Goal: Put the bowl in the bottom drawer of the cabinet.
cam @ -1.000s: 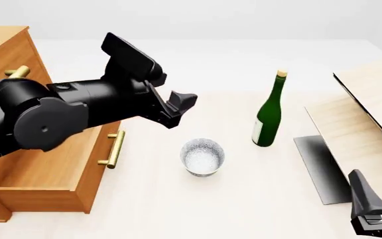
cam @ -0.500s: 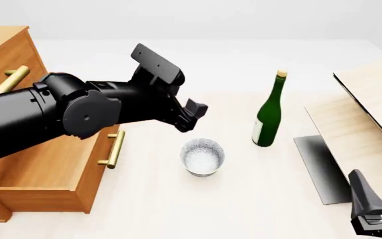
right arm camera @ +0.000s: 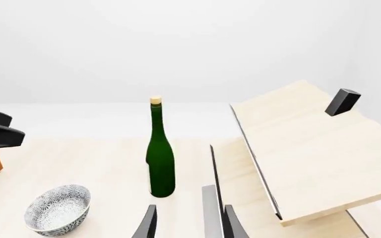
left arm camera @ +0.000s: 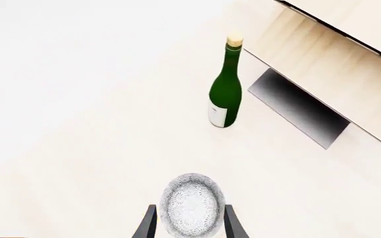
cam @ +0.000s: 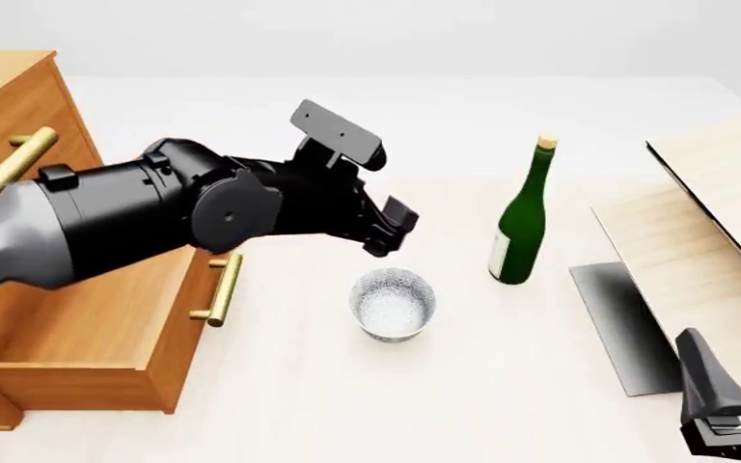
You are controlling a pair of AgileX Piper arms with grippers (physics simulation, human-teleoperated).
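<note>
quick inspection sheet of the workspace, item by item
surface: pale table, bare around the bowl
bowl: upright on the table, apart from the bottle, not held
bottom drawer: pulled open, bar handle facing the bowl
cabinet: at the table's left side
clutter: green bottle standing upright; pale boards on the right over a dark plate
left gripper: open, above the bowl, fingers either side of it in the wrist view, not touching
right gripper: open, low at the right, holding nothing
cables: nothing seen
surroundings: plain white backdrop
</note>
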